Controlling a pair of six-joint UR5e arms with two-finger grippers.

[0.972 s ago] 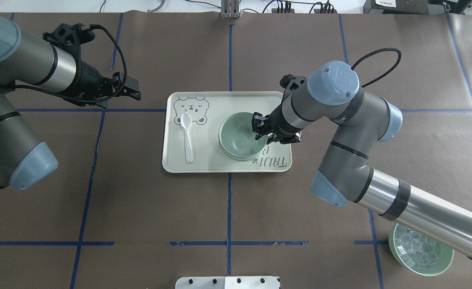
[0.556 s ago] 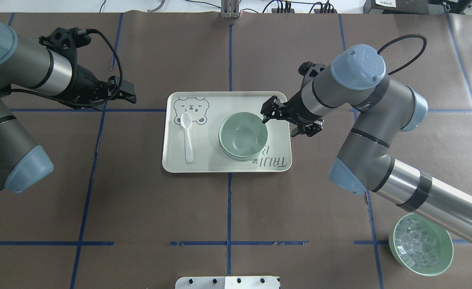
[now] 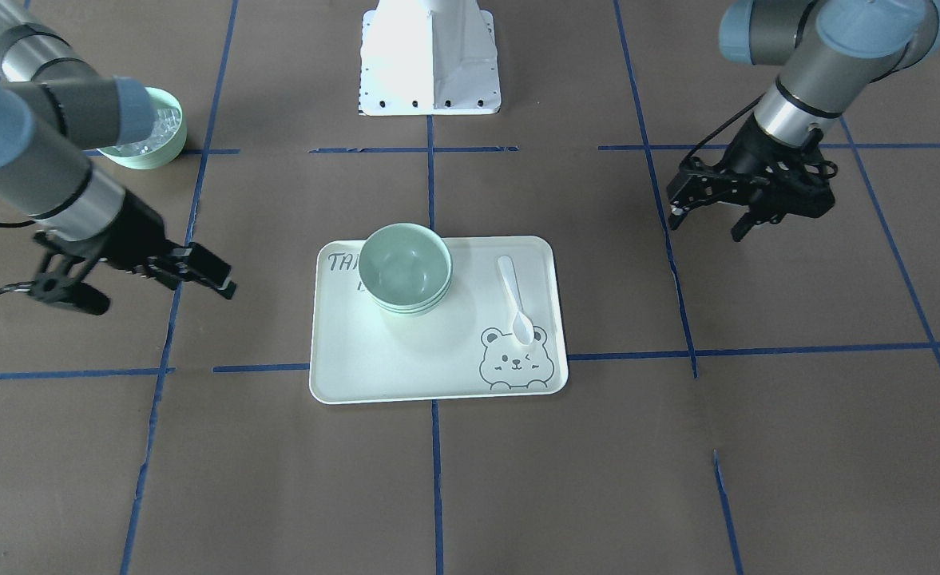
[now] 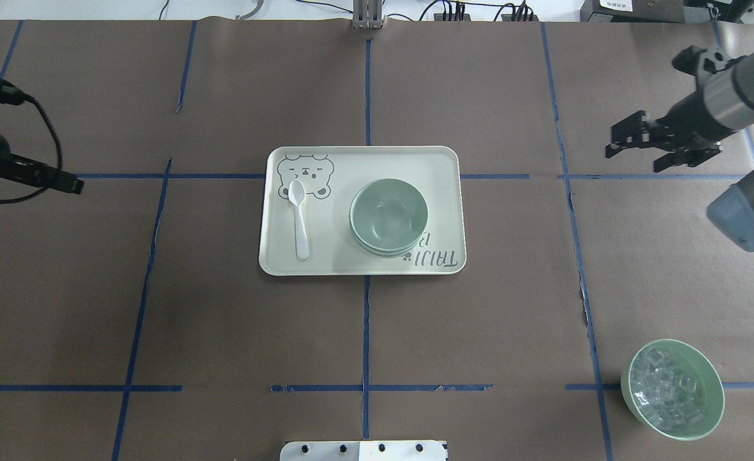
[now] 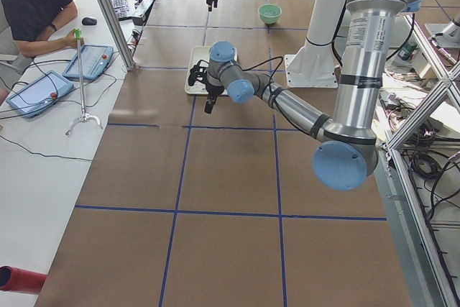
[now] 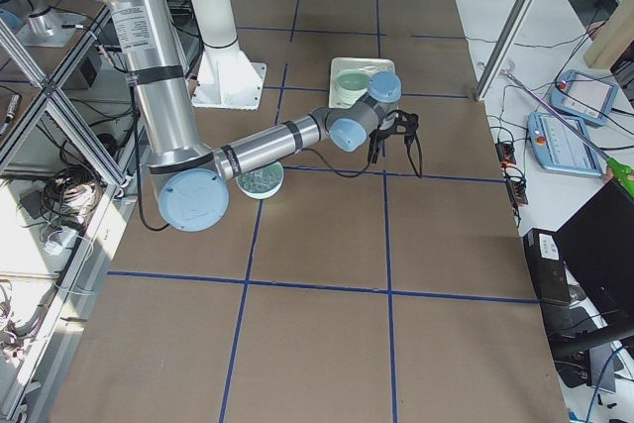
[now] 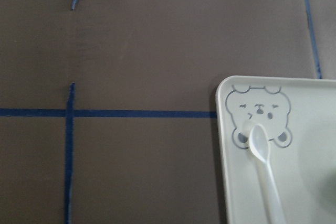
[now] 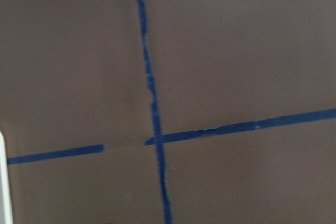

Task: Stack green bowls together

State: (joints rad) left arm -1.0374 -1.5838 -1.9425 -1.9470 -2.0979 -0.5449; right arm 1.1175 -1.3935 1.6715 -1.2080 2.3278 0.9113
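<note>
The green bowls [image 4: 388,216] sit nested in one stack on the right half of the pale tray [image 4: 364,160]. The stack also shows in the front view [image 3: 404,267], where lower rims show under the top bowl. No gripper touches the stack. My right gripper [image 4: 633,160] hangs open and empty over the table, well to the right of the tray; it also shows in the front view [image 3: 222,283]. My left gripper [image 3: 705,225] is open and empty, well to the left of the tray; only its tip shows in the overhead view [image 4: 72,186].
A white spoon [image 4: 299,221] lies on the tray's left half by the bear print. A green bowl of clear cubes [image 4: 671,389] stands at the near right of the table. The left wrist view shows the tray's corner [image 7: 231,129] and the spoon [image 7: 265,171].
My right gripper has pulled away from the bowl stack's rim, far to the right. My left arm has drawn back to the left. The stack has not moved.
</note>
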